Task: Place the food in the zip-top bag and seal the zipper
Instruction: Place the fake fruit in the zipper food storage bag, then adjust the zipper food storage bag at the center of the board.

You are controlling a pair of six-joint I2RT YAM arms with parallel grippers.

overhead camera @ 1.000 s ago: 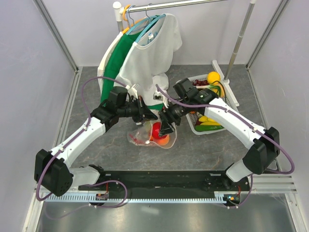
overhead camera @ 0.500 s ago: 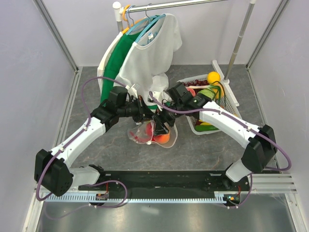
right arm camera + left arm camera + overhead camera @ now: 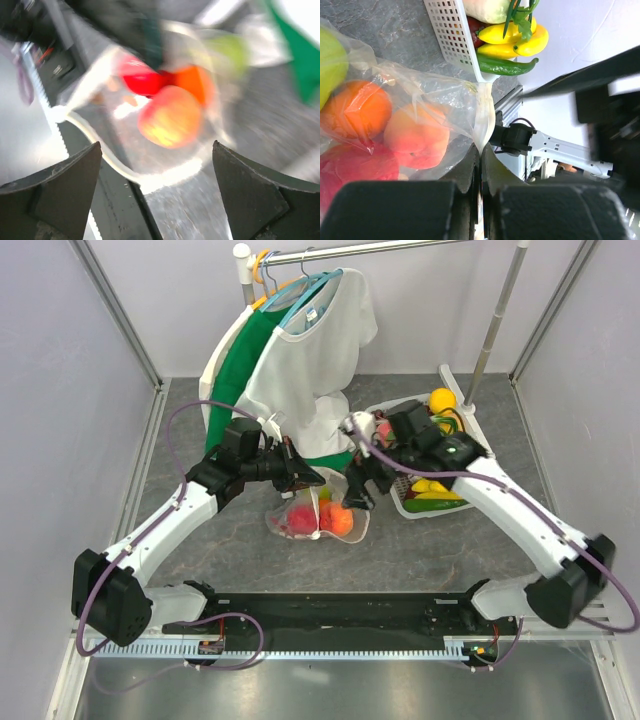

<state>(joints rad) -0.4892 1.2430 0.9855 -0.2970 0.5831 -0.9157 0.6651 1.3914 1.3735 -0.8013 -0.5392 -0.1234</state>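
Observation:
The zip-top bag (image 3: 320,525) lies on the grey table between the two arms. Inside it is food: a peach (image 3: 417,135), an orange fruit (image 3: 360,110), a red piece (image 3: 350,170) and a green apple (image 3: 329,62). My left gripper (image 3: 481,150) is shut on the bag's pale mouth strip, the zipper (image 3: 484,112), and holds that edge up. Just right of the bag hangs my right gripper (image 3: 365,485). In the blurred right wrist view it (image 3: 156,145) is wide open and empty, with the peach (image 3: 170,117) ahead of it in the bag.
A white slotted basket (image 3: 402,502) stands right of the bag with a yellow lemon (image 3: 442,398), yellow peppers (image 3: 515,37) and a green chili (image 3: 505,65) in it. Behind the bag, white and green garments (image 3: 300,360) hang on a rack with a metal pole (image 3: 495,320).
The right gripper reached into the bag with a red piece, then opened wide and drew back to the right. The piece now lies in the bag. The left gripper kept its grip.

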